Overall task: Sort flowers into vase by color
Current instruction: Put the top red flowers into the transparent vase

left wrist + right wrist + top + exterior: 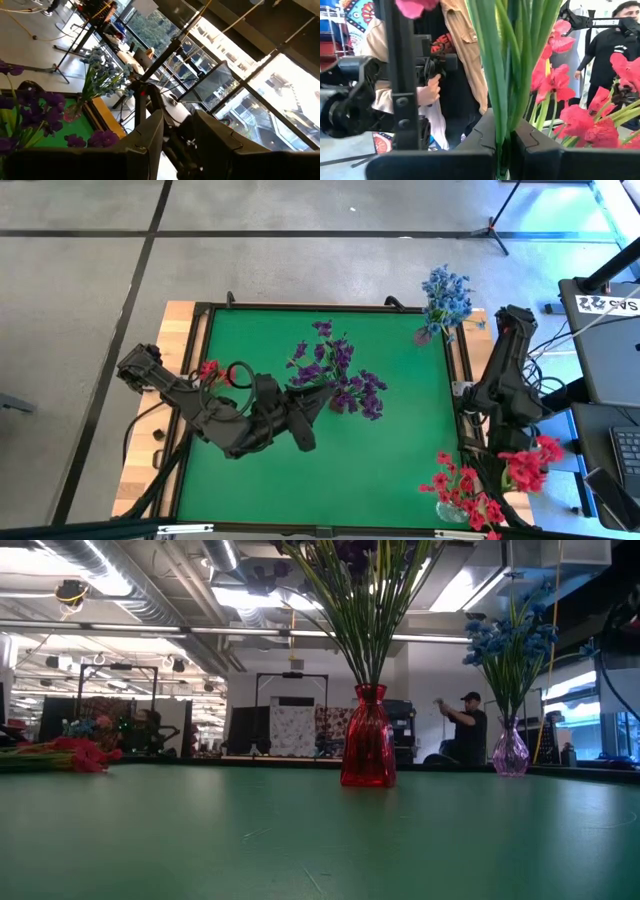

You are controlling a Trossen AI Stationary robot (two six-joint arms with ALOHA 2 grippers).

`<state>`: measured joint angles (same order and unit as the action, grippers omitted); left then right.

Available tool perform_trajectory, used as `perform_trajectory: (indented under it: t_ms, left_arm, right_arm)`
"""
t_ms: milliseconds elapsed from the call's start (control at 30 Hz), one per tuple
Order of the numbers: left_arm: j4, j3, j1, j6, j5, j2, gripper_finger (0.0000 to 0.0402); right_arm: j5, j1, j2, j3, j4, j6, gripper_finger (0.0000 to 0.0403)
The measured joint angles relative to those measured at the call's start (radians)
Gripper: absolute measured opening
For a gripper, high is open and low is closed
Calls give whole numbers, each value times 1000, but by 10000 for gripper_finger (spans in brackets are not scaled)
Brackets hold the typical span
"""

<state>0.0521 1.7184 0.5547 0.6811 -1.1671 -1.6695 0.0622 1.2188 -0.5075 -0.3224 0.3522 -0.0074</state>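
Nearest, the right gripper [502, 150] is clamped on a red flowers sprig [527, 463] beside the red bunch in the near-right vase [452, 507], probably for dropping in. Mid-table, the left gripper [318, 402] sits fingers apart by the purple flowers [340, 375]; blue flowers [446, 298] stand far right.

Big open industrial lab: exposed ceiling ducts [120, 580] and strip lights, concrete floor [80, 300], tripods, equipment racks, a person [468, 730] working in back.
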Motion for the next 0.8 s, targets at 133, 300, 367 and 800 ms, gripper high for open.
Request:
perform_trajectory:
  t_ms: [133, 300, 367, 800]
  left_arm:
    - [0, 0, -1, 20, -1, 0, 105]
    - [-11, 0, -1, 27, -1, 0, 105]
    - [-16, 0, -1, 27, -1, 0, 105]
    - [-77, 0, -1, 70, 0, 0, 105]
  right_arm:
    - [0, -1, -55, 7, 79, 0, 11]
    - [8, -1, -81, 7, 94, 25, 12]
    - [9, -1, -79, 7, 97, 32, 11]
    - [9, -1, -77, 6, 138, 89, 10]
